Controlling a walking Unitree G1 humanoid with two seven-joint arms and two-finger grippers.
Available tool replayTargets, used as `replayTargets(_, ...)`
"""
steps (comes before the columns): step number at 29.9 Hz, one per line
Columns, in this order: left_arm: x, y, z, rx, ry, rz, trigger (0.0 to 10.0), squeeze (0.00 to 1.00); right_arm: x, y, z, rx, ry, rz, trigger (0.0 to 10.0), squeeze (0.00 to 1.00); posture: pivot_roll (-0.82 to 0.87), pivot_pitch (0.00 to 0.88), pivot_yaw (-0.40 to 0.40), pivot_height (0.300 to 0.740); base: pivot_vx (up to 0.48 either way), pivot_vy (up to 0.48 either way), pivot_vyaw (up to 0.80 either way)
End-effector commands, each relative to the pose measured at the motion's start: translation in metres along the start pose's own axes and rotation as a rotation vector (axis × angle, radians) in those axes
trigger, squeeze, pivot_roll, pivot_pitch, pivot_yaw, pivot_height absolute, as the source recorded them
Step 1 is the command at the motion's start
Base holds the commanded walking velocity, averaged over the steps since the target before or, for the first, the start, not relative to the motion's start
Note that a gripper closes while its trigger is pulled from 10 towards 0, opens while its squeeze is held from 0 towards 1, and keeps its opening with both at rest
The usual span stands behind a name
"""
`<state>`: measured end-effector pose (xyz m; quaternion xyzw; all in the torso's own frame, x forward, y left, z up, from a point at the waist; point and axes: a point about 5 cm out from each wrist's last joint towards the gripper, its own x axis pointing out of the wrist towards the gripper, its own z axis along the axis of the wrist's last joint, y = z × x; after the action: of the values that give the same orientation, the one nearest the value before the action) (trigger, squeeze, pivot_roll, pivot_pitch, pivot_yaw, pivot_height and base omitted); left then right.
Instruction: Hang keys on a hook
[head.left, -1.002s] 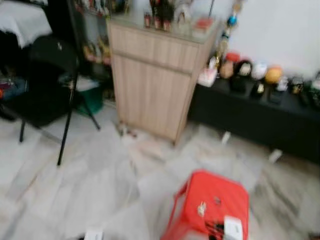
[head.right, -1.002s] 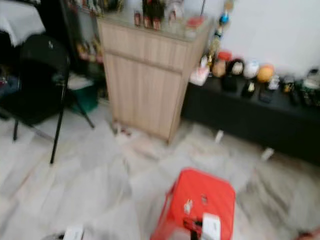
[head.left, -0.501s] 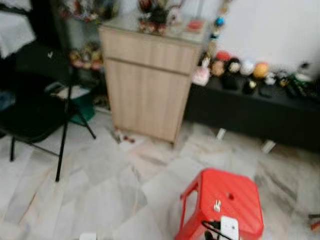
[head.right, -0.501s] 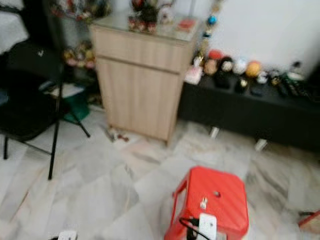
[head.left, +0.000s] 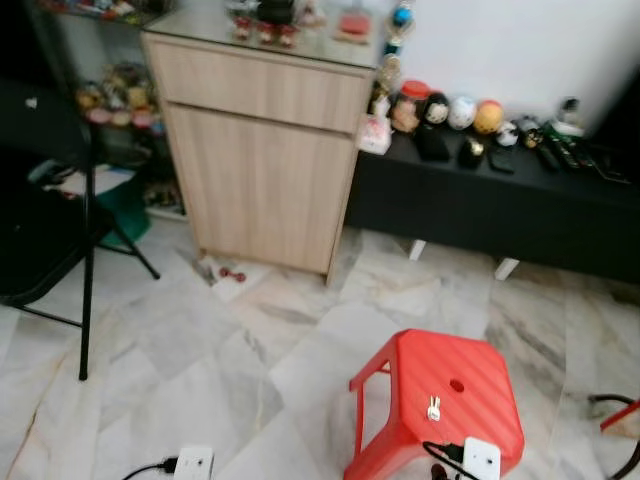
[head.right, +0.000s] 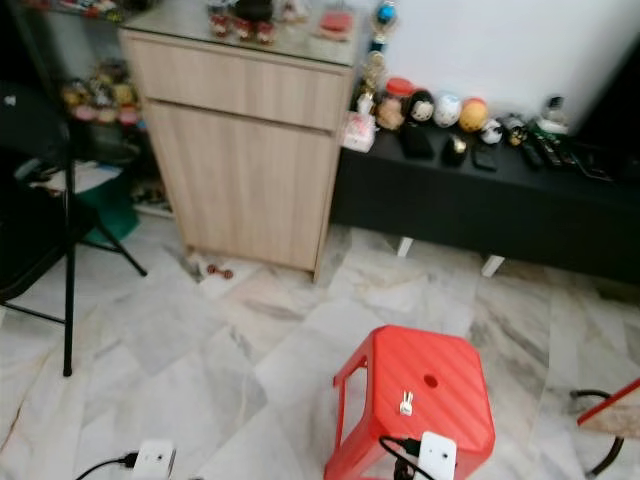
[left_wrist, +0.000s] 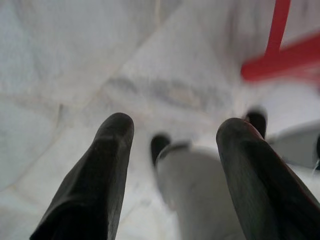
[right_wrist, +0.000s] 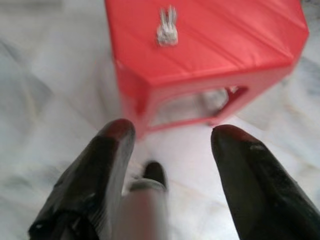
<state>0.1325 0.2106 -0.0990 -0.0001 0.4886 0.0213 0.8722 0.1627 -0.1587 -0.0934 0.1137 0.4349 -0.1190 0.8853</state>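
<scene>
A small bunch of silver keys (head.left: 433, 408) lies on top of a red plastic stool (head.left: 440, 395) on the marble floor, near the stool's round hole. In the right wrist view the keys (right_wrist: 167, 26) show on the stool's (right_wrist: 210, 45) top, well beyond my open right gripper (right_wrist: 170, 145), which hangs above the floor with nothing between its fingers. My left gripper (left_wrist: 172, 145) is open too, over bare floor beside a red stool leg (left_wrist: 277, 30). I see no hook.
A wooden cabinet (head.left: 260, 150) with figurines on top stands ahead. A low black bench (head.left: 500, 205) with ornaments runs to its right. A black folding chair (head.left: 60, 230) is at left. The white boxes (head.left: 192, 463) and cables are parts of my arms.
The whole picture has shifted and sharpened: the camera has turned and moved, so the cabinet sits further left. The keys stay on the stool.
</scene>
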Motion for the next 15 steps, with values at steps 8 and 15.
replayTargets(8, 0.0040, -0.0112, 0.0122, 0.015, -0.032, -0.021, 10.0, 0.00, -0.0008, -0.0125, -0.0019, 0.009, 0.007, -0.038, 10.0, 0.00, 0.09, 0.000, -0.094, 0.740, 0.000, 0.000, -0.36)
replayTargets(15, 0.0042, -0.0121, 0.0131, 0.011, -0.038, -0.023, 10.0, 0.00, -0.0008, -0.0123, -0.0020, 0.008, 0.008, -0.037, 10.0, 0.00, 0.09, 0.000, -0.094, 0.740, 0.000, 0.000, -0.74)
